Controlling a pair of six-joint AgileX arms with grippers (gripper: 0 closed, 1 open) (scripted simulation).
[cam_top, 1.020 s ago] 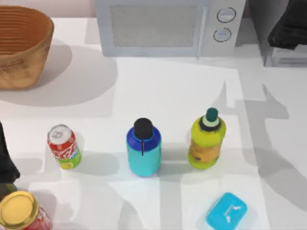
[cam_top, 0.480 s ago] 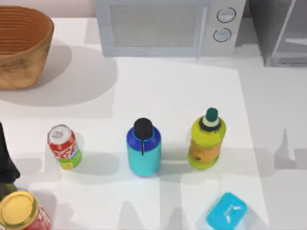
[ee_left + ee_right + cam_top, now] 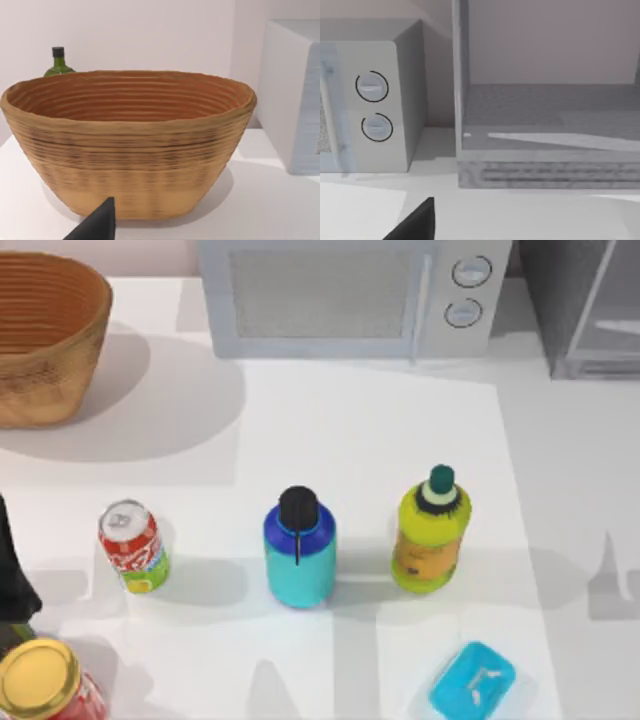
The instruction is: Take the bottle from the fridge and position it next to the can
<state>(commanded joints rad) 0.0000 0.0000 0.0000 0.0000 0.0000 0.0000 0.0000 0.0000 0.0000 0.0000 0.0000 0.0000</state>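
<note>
A: Where's the bottle [image 3: 299,550]?

B: Upright on the table [image 3: 380,420], centre-near; the can [image 3: 132,545] stands well apart to its left, yellow-green bottle [image 3: 431,530] to its right; all three roughly in a row.

A: Fridge?

B: The fridge [image 3: 590,305] sits far right, beside the microwave [image 3: 350,295]; my R wrist cam looks into its bare shelf [image 3: 550,115], microwave dials next to it.

A: Grippers?

B: Left arm [image 3: 12,580] parked at the near-left edge by the gold-lid jar [image 3: 45,682]; its cam faces the wicker basket [image 3: 130,145], green bottle [image 3: 58,62] behind. One dark fingertip per wrist cam; can't tell if either gripper is released or clenched.

A: Else?

B: Blue box [image 3: 472,680] near right.
</note>
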